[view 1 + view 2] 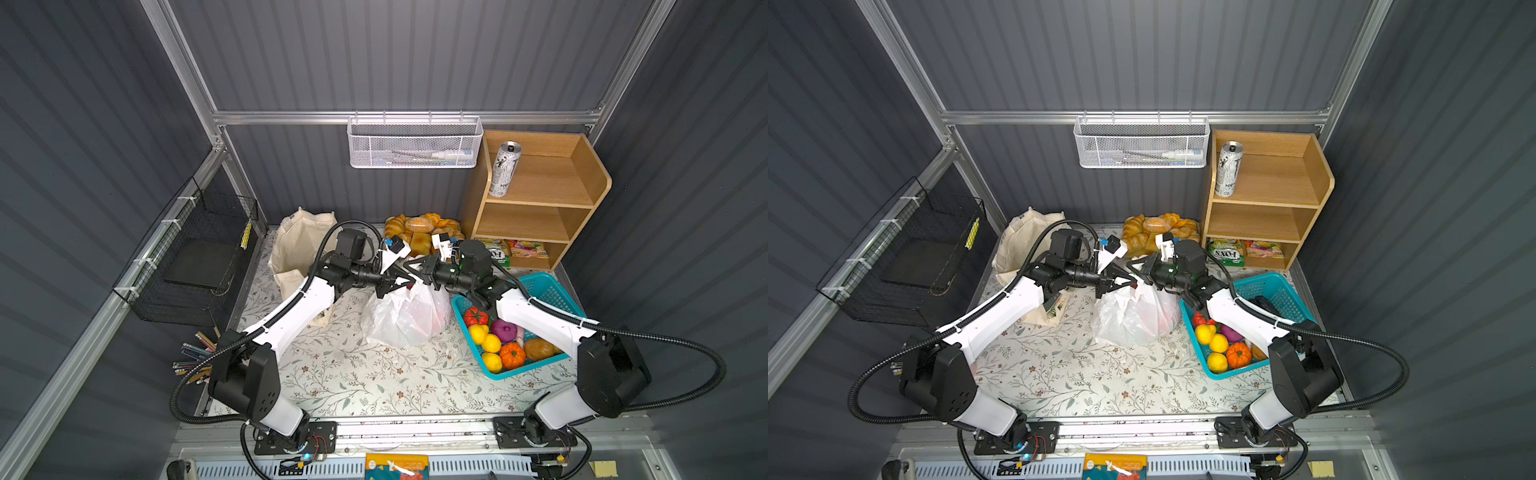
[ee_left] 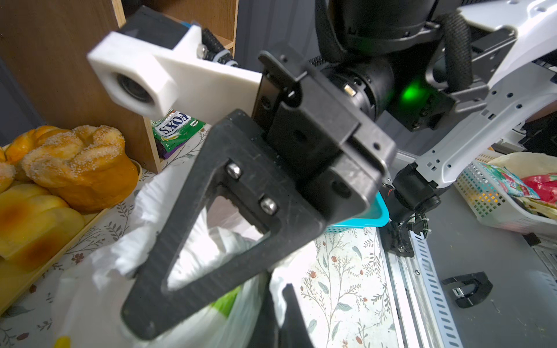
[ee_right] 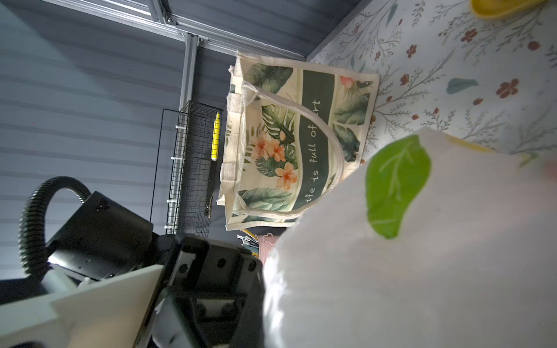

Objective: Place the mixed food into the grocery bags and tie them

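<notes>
Top view: canvas tote (image 1: 297, 245) is standing mouth-up back left; plastic carrier bag (image 1: 405, 318) is sitting centrally, neck pointing up. Drink can (image 1: 503, 168) is standing upright on the shelf (image 1: 582, 166). Right gripper (image 1: 415, 271) is pinching the bag's neck; left gripper (image 1: 395, 283) fingers: closed on it too.

Worktop (image 1: 353, 386): front strip bare, passable. Plastic bag (image 1: 399, 324) mid-worktop, hemmed by basket (image 1: 548, 291) right, tote (image 1: 291, 245) left, bread (image 1: 419, 226) behind, shelf unit (image 1: 582, 174) rear right.
</notes>
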`<state>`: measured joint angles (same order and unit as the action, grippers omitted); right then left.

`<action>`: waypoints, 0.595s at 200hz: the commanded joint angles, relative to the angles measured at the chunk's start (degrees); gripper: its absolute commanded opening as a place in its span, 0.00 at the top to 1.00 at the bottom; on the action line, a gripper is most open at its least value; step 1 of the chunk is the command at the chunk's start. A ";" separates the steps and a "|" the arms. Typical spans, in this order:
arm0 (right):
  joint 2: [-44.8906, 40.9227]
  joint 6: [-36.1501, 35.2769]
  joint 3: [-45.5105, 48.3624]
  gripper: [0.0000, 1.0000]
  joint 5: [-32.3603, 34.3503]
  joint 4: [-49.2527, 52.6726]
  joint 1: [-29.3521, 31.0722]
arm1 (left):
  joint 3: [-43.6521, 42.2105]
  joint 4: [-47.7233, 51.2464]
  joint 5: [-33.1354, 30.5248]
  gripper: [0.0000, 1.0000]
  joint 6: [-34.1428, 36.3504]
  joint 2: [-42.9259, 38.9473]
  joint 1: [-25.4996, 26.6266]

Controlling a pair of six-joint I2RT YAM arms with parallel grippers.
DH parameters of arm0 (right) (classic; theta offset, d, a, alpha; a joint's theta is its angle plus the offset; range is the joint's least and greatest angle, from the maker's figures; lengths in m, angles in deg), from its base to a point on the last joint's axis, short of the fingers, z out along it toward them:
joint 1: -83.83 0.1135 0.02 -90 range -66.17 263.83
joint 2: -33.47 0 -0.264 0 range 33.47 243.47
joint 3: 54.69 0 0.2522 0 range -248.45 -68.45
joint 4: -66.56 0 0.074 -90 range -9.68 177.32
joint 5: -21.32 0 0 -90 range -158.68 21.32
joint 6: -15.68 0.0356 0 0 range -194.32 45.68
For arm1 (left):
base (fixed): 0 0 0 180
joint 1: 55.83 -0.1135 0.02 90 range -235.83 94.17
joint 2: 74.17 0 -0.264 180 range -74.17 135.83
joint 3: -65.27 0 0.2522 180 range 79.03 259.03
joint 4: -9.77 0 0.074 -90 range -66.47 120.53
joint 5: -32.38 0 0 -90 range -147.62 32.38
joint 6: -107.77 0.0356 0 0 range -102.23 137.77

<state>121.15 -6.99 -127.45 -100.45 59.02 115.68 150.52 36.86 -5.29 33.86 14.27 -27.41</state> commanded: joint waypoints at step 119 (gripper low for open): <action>-0.18 -0.63 12.82 1.00 -10.72 -32.50 -6.61 | -15.72 -21.86 -17.57 0.57 -16.11 -14.31 -0.56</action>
<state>121.06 -7.03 -115.59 -107.20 36.88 109.48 134.26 16.77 -19.15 20.01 -4.00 -27.54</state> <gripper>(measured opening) 0.047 0.433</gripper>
